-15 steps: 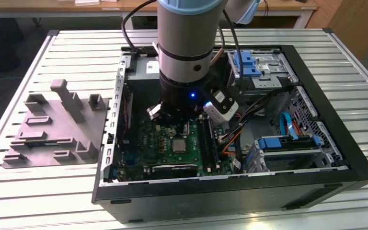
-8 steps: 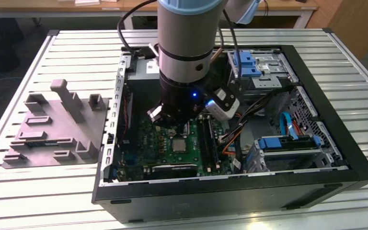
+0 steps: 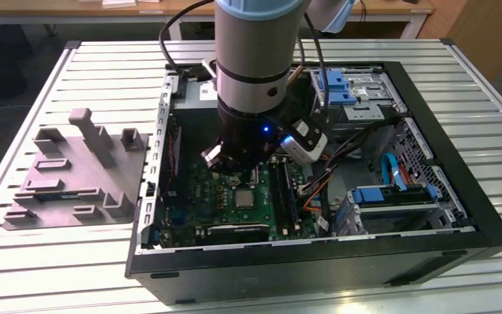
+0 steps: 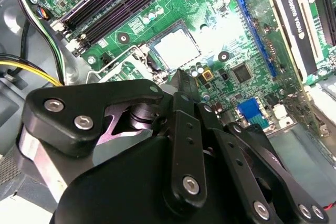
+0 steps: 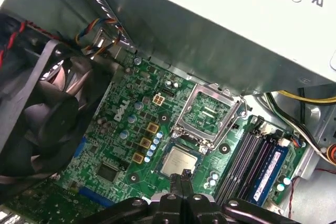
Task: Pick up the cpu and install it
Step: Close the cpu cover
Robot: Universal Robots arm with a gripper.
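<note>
The cpu (image 5: 178,162), a small silvery square, lies flat in the dark socket of the green motherboard (image 5: 126,129); I also see this cpu (image 4: 176,48) in the second wrist view and the same cpu (image 3: 245,198) in the exterior view. The socket's metal lid (image 5: 207,113) stands flipped open beside it. My gripper (image 5: 181,178) hovers just above one edge of the chip, its black fingers pressed together with nothing between them. From the exterior view the gripper (image 3: 251,175) hangs inside the open computer case (image 3: 460,216).
A grey moulded holder (image 3: 72,176) with upright posts sits on the slatted table at the exterior view's left. A black fan (image 5: 47,114), memory slots (image 5: 252,156), a graphics card (image 4: 302,19) and loose cables (image 3: 355,147) crowd the board.
</note>
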